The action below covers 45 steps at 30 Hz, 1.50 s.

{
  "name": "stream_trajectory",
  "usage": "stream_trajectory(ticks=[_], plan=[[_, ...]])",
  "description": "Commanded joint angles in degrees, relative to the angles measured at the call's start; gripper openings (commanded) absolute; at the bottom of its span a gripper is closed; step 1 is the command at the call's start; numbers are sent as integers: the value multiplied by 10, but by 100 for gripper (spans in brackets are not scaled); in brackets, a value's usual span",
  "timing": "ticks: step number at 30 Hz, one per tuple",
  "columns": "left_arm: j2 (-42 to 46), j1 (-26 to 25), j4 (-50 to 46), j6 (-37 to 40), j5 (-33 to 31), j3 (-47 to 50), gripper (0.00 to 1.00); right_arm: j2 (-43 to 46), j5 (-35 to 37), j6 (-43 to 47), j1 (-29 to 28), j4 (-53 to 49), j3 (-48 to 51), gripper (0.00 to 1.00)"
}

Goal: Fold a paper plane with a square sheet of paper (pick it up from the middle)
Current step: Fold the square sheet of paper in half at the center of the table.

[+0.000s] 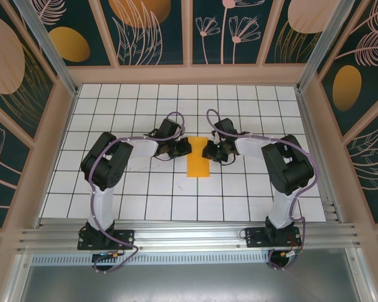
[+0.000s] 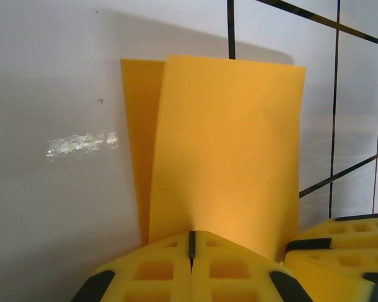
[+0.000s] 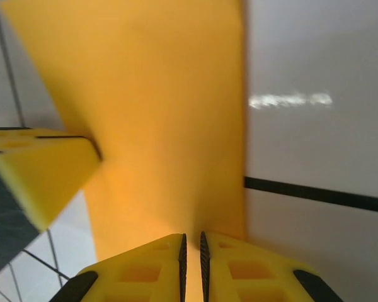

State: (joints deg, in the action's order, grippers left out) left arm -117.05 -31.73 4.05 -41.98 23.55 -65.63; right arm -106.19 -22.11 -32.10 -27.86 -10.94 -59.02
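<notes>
The square sheet of paper is found half-folded, clamped by left gripper alone; further folds are judged outstanding.

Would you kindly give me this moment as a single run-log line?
paper: folded to narrow strip, on table | left gripper: shut on paper's far end | right gripper: part open at same end

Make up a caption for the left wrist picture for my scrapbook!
The left gripper pinches the edge of the folded orange-yellow paper, with the white tiled table behind it.
</notes>
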Motion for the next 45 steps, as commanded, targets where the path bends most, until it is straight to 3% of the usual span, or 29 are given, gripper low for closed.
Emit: stream_trajectory(ticks=[1,11,20,28,39,45], plan=[[-47,1,-78,14,-74,30,6,-12,25,0,-1,-32,0,16],[-48,1,-79,15,-74,29,6,61,-41,3,-22,-3,38,18],[-48,1,-76,13,-74,31,6,39,3,-12,-27,-21,94,17],[-48,1,-73,11,-75,33,6,111,-47,-11,-45,-11,117,18],[-36,2,-75,17,-72,25,6,79,-19,-34,-57,-9,146,17],[35,3,-74,18,-80,-10,18,89,-31,-94,-82,33,123,17]])
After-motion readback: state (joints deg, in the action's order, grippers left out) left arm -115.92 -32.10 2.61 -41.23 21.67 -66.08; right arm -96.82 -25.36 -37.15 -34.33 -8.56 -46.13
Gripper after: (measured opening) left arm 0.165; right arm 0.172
